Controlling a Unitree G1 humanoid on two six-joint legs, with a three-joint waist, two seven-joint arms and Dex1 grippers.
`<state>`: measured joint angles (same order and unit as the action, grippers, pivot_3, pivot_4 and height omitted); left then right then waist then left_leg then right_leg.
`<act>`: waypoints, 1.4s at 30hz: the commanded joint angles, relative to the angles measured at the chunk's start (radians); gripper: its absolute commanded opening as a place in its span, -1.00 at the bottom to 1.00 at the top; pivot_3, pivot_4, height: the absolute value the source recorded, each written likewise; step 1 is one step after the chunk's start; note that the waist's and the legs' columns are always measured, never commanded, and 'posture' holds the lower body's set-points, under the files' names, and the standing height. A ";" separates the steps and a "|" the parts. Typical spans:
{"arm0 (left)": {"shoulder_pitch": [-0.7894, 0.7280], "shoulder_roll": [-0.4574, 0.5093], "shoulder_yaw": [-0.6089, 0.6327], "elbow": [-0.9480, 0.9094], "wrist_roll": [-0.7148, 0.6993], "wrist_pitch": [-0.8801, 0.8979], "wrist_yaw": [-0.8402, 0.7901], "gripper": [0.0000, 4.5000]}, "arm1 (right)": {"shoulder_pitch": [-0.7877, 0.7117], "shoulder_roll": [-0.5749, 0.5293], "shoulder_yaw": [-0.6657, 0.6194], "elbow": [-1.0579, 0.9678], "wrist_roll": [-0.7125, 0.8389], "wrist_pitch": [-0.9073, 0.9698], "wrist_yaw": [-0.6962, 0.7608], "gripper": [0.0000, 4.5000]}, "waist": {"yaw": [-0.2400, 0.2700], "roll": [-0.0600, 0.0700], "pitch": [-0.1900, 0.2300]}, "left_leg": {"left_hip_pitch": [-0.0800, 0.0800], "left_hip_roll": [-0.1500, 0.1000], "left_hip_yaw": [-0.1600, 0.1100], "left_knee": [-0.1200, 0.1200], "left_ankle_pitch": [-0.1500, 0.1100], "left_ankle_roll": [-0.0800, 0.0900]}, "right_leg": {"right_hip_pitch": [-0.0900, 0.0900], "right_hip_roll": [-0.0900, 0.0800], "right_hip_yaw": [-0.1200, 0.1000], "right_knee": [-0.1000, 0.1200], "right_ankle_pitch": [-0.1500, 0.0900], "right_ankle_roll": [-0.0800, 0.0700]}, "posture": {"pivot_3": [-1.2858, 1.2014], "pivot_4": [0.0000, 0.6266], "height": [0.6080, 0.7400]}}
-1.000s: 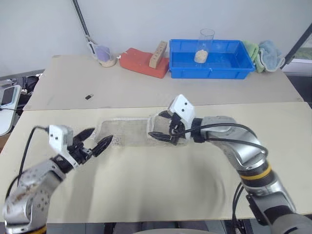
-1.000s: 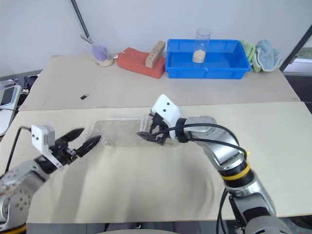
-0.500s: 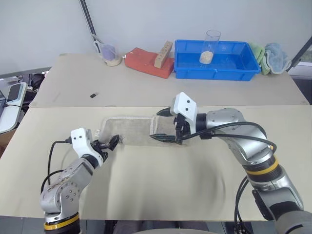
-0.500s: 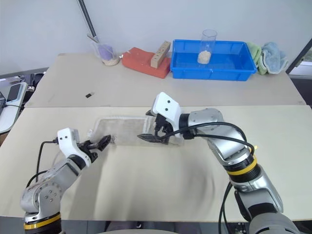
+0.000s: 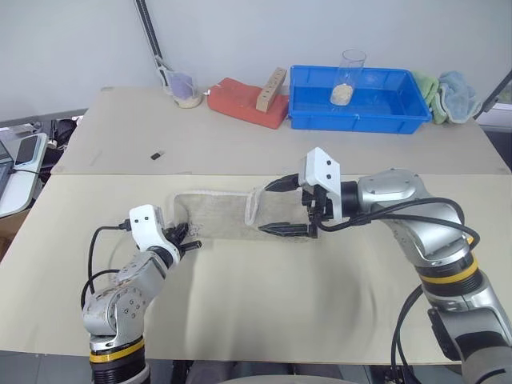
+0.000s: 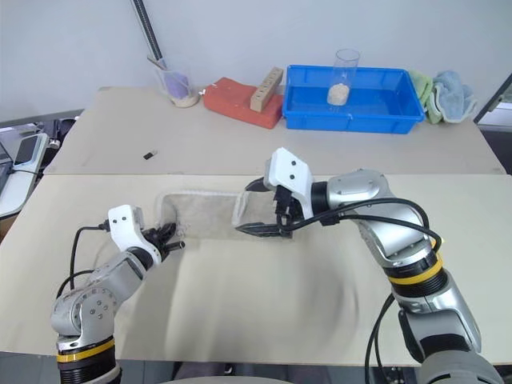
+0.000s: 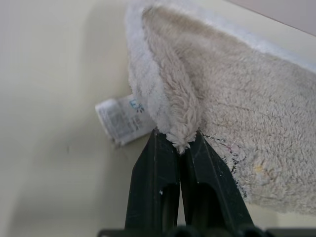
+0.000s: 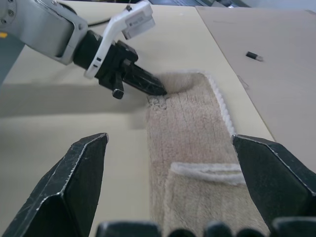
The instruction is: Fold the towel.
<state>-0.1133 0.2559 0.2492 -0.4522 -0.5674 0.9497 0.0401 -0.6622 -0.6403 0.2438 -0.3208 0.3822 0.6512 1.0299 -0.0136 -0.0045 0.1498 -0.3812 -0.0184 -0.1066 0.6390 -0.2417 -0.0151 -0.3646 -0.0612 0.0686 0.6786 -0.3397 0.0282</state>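
Fingers [image 7: 170, 143] of my left hand had just clamped on the towel [image 5: 220, 214] corner, ready to fold, while my right [image 5: 290, 206] stayed spread above it.

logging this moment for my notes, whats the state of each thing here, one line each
towel: flat on the table, right end already folded over, left corner pinched
left gripper: fingers shut on the towel's corner
right gripper: fingers wide open over the folded end, holding nothing
blue bin: open, a clear cup inside
clear cup: upright, pale contents at the bottom
green and blue cloths: bunched beside the bin
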 commanded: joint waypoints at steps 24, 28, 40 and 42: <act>-0.432 0.028 -0.636 0.215 0.217 -0.294 -0.616 -0.55 | 0.496 -0.421 -0.524 -0.308 0.210 0.198 -0.008 0.98 | 0.003 -0.002 0.003 | -0.003 -0.001 0.003 0.001 0.001 -0.001 | 0.012 0.002 0.001 -0.014 0.000 0.000 | 0.03 -0.52 1.00; -0.436 0.034 -0.592 0.188 0.184 -0.305 -0.670 0.33 | 0.483 -0.405 -0.535 -0.297 0.243 0.228 -0.057 0.98 | 0.003 -0.003 0.003 | -0.003 -0.002 0.003 0.002 0.001 -0.001 | 0.012 0.001 0.001 -0.014 0.000 0.000 | 0.03 -0.52 1.00; -0.471 0.357 -0.341 0.157 0.039 -0.443 -1.088 0.97 | 0.277 -0.157 -0.317 -0.122 0.150 0.223 -0.329 0.98 | -0.009 0.001 0.001 | -0.001 0.000 0.003 0.001 0.001 -0.001 | 0.011 0.003 0.000 -0.014 0.000 0.000 | 0.03 -0.52 1.00; -0.470 0.409 -0.288 0.145 -0.014 -0.425 -1.140 0.97 | 0.248 -0.114 -0.257 -0.071 0.107 0.200 -0.350 0.98 | -0.008 0.001 0.001 | -0.001 0.000 0.002 0.001 0.001 -0.001 | 0.011 0.002 0.000 -0.013 0.000 0.000 | 0.03 -0.52 1.00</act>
<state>-0.5747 0.6361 -0.0950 -0.2613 -0.5266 0.5370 -1.0435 -0.3862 -0.7691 -0.0386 -0.4087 0.5249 0.8889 0.7052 -0.0212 -0.0035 0.1511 -0.3827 -0.0188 -0.1045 0.6400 -0.2408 -0.0158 -0.3538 -0.0593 0.0689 0.6651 -0.3396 0.0284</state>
